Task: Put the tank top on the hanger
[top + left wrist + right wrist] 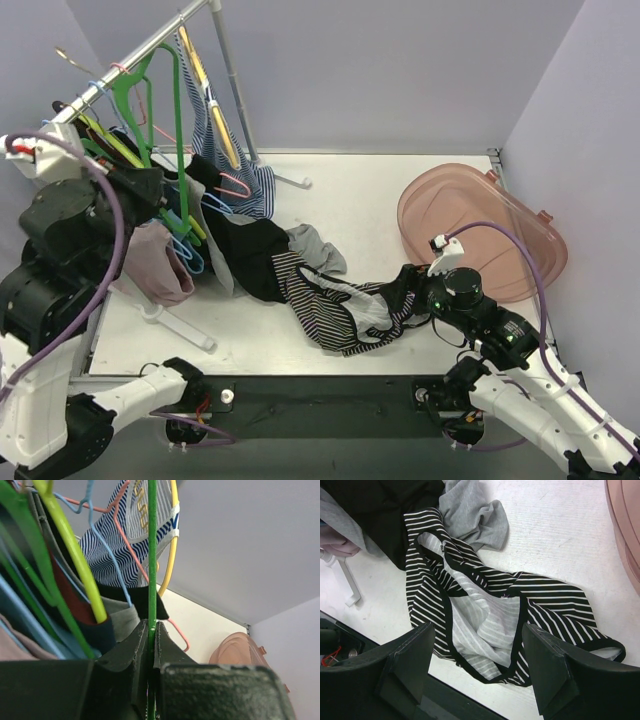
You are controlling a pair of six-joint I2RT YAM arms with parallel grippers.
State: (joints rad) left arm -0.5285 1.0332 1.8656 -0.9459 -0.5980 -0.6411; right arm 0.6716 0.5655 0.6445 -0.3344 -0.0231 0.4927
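Note:
The tank top [340, 312], black-and-white striped with dark edging, lies crumpled on the white table near the front edge. In the right wrist view the tank top [485, 615] lies spread under my right gripper [477, 629], which hangs open well above it with nothing between its fingers. In the top view the right gripper [412, 290] is at the top's right end. The green hanger [178, 120] hangs from the rail at the back left. My left gripper [158, 192] is shut on its thin green bar [152, 555], which runs straight up from the left gripper [151, 626].
The clothes rail [140, 55] carries several hangers, among them a yellow one [215, 110] with a blue-and-white striped garment and a pink wire one [235, 185]. Black cloth [250, 250] and grey cloth [315, 248] lie beside the tank top. A pink tub [490, 225] sits at the right.

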